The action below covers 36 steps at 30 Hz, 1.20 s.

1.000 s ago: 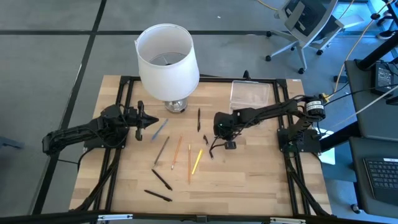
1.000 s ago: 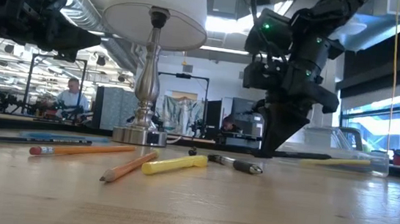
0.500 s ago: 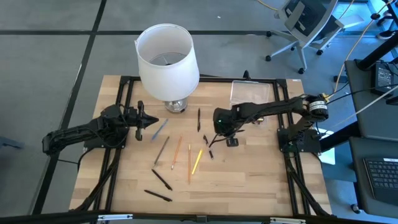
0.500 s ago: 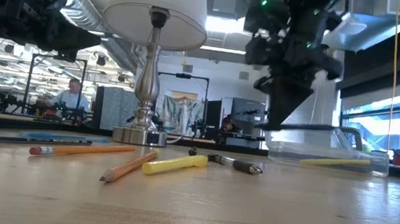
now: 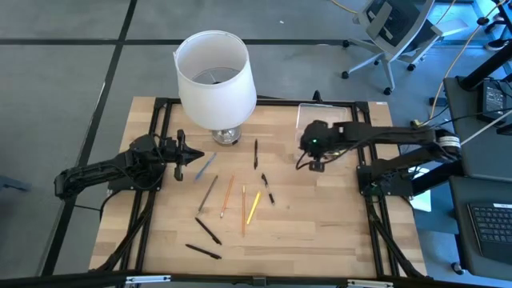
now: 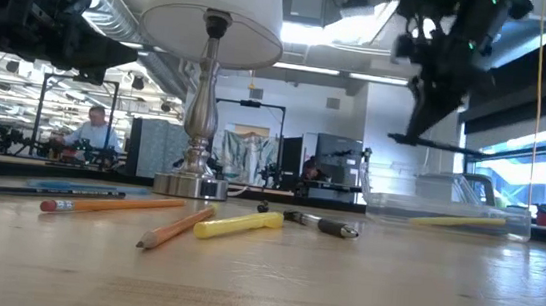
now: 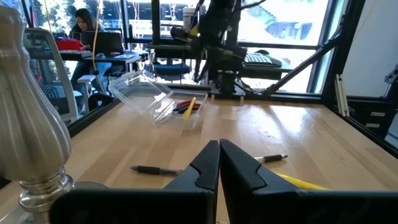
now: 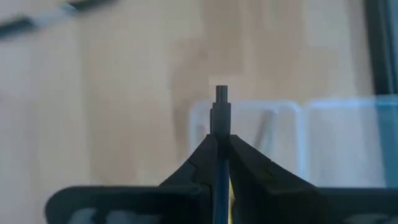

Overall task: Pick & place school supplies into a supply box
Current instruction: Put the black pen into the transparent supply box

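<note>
Right now your right gripper [image 5: 314,144] is clamped on a thin dark pen [image 8: 221,106], carried above the table at the near-left edge of the clear supply box [image 5: 322,120] at far right. You can expect the pen to be light, stiff and slippery; a mid-shaft pinch should keep it level. Your left gripper [image 5: 196,156] waits closed, empty, at left.

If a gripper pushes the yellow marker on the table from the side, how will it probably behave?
The thick yellow marker looks round and lies flat on the smooth wooden table, so it would likely roll. It seems rigid and light, so it should neither bend nor resist much.
</note>
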### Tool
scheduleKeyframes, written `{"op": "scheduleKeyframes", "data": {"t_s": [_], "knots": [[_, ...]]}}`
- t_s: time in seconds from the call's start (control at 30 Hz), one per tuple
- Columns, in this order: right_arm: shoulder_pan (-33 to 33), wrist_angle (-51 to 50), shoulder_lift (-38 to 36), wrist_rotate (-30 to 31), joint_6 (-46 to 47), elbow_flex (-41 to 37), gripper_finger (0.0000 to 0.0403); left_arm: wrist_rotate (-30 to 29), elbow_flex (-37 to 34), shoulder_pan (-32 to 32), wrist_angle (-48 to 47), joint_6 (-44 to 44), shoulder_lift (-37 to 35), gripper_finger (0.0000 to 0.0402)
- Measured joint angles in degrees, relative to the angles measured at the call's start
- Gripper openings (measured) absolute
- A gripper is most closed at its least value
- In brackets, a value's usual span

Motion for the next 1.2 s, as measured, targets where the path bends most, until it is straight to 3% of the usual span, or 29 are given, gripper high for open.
{"op": "scheduleKeyframes", "data": {"t_s": [0.33,0.87,1.2], "knots": [[-6.7,14.7,-1.2,-0.3,-2.6,-15.0,0.0038,0.0,0.0,0.0,0.0,-0.1,0.0,0.0006],[-8.3,17.8,-1.2,-1.1,-2.8,-20.4,0.0041,0.0,0.0,0.0,0.0,0.0,0.0,0.0007],[-8.3,16.2,-1.3,-1.1,0.4,-19.1,0.0127,0.0,0.0,0.0,0.0,0.0,0.0,0.0008]]}}
